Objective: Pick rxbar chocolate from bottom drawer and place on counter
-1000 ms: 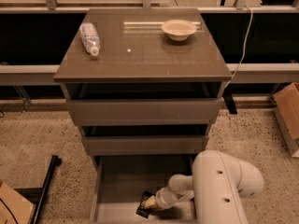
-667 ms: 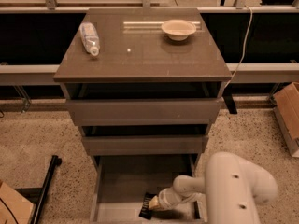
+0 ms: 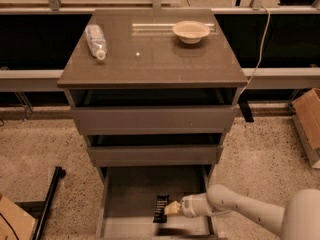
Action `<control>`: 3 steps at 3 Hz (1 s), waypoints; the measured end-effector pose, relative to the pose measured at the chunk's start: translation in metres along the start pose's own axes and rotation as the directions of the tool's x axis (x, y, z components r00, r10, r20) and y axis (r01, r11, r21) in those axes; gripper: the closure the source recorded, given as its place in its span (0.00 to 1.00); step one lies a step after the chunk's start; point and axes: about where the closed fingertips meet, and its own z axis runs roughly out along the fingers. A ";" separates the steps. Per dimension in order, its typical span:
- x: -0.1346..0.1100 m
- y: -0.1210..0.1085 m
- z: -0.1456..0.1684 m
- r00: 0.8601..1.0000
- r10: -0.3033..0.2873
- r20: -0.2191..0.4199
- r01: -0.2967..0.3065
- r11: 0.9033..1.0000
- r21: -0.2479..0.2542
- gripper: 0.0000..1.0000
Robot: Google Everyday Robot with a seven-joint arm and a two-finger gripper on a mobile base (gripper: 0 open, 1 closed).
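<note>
Your gripper (image 3: 172,207) is low inside the bottom drawer (image 3: 131,194), its tip against the right edge of the rxbar (image 3: 161,208); it's clamped. The rxbar is held up off the drawer floor, near the front. On the counter (image 3: 150,64): bottle (image 3: 96,40) lying left, bowl (image 3: 190,31) back right.

Rxbar chocolate (image 3: 161,208): small flat black bar with pale lettering, long side running front to back, low centre of frame. It is lifted off the floor.
Bottom drawer (image 3: 131,194): pulled open, grey floor, thin side walls.
Counter (image 3: 160,59): glossy grey-brown slab, upper centre.
Gripper (image 3: 173,208): inside the drawer, at the bar's right edge.
</note>
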 end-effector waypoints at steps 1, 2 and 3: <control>-0.002 0.029 -0.034 0.998 -0.065 0.020 0.066 0.995 -0.077 1.00; -0.004 0.053 -0.072 0.989 -0.147 -0.018 0.142 0.979 -0.146 1.00; 0.007 0.081 -0.128 0.969 -0.239 -0.061 0.221 0.952 -0.213 1.00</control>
